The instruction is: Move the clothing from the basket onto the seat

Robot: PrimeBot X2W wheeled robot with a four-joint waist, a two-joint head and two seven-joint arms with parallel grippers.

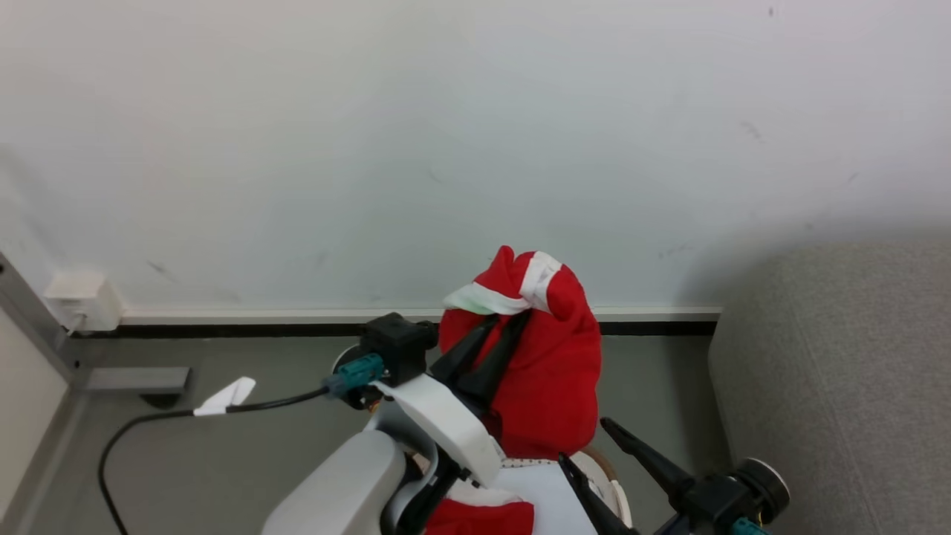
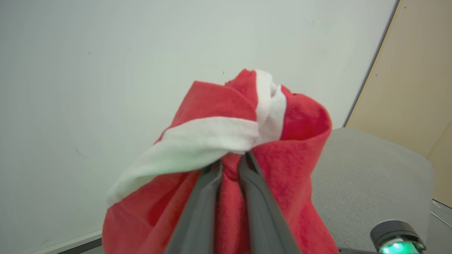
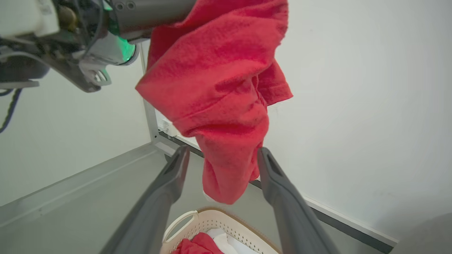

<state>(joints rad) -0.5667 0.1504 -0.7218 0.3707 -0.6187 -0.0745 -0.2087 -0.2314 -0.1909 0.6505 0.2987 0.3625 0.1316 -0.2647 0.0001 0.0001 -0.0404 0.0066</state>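
Head view gives me the left gripper (image 1: 511, 318) lifted in front of the white wall (image 1: 446, 148), its two dark fingers clenched on a red garment (image 1: 553, 371) just below the white band bunched at the top. The cloth hangs down from that pinch in a loose bundle, clear of the floor (image 1: 223, 461) and above the far rim of the basket (image 1: 618, 496). Left wrist view confirms the grip: the left gripper (image 2: 231, 162) has its fingers (image 2: 201, 211) nearly together with a fold of the red garment (image 2: 300, 141) pressed between them and the white trim draped over the tips. The right gripper (image 1: 583, 440) sits lower, over the right edge of the basket, fingers spread wide and grasping nothing. From the right wrist view, the right gripper (image 3: 223, 151) points about level at the hanging end of the red garment (image 3: 212, 70), which dangles between the two parted fingers (I cannot tell whether the cloth brushes either one). Below it the basket (image 3: 212, 215) stands on the floor with a second red piece (image 3: 192, 245) lying inside beside a white liner (image 3: 220, 240); I also see that second red piece (image 1: 483, 516) at the near edge of the basket from the head. The grey sofa (image 1: 839, 371) stands to the right of the basket, its rounded corner near the wall, with no clothing on the part I can see. A black cable (image 1: 148, 420) trails across the floor on the left.
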